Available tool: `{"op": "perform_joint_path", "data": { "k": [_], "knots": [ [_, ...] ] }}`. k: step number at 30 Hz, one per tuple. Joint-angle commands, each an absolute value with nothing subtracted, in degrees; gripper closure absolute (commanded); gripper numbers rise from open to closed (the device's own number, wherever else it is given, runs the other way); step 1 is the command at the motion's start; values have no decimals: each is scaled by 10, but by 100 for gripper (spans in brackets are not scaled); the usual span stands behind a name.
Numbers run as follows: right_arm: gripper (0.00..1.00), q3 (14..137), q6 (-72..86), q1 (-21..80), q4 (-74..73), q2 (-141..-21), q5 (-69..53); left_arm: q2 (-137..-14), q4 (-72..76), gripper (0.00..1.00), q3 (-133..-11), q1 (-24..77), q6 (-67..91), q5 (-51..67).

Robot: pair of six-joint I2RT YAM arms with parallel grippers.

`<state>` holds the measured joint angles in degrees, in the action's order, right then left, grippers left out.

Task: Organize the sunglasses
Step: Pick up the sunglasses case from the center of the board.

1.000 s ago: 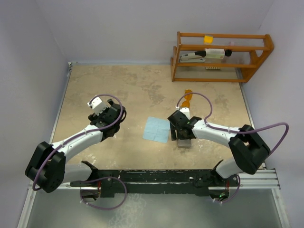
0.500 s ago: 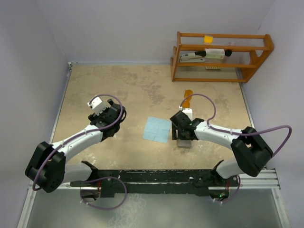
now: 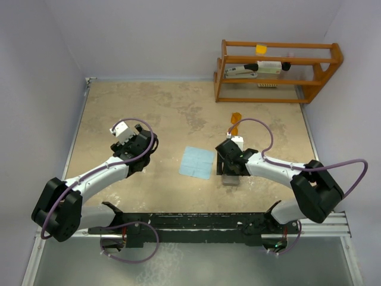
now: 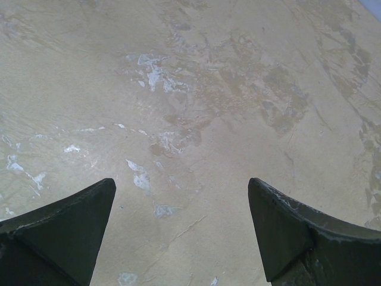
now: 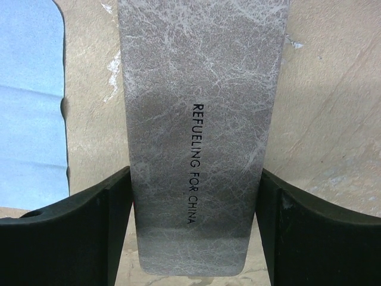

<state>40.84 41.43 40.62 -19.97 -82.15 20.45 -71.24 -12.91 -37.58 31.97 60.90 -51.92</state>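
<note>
Change since earlier frame: right gripper has turned slightly in place and begun to close; left arm has not moved.
Sunglasses (image 3: 236, 116): small orange pair lying on the table (image 3: 155, 113), right of centre in the overhead view, just below the wooden rack (image 3: 277, 71) and above the right wrist. A purple cable arcs over the lower part of the pair. Neither gripper touches them.
Right gripper (image 5: 195, 173): jaws set wide and straddling the near end of the grey case (image 5: 202, 71), one dark finger close against each long side. Whether the fingers press on the case cannot be told.
Grey case: closed, lying flat, with printed lettering along its top; it runs from the bottom toward the top of the wrist view.
Blue cloth (image 3: 197, 162): flat square just left of the case, apart from it.
Left gripper (image 4: 180, 185): jaws spread apart, holding nothing, above bare mottled table at centre left of the overhead view.
</note>
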Motion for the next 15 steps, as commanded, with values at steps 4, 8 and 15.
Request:
{"op": "perform_joint_path", "data": {
  "k": [4, 8, 15],
  "knots": [
    [24, 390, 419, 400, -199, -838, 185, -713, -120, 10, -373, 323, 611, -525],
    [39, 387, 416, 401, -195, -845, 184, -715, -120, 10, -374, 323, 612, -526],
    [78, 392, 398, 401, -190, -856, 183, -720, -118, 10, -374, 323, 614, -524]
  ]
}}
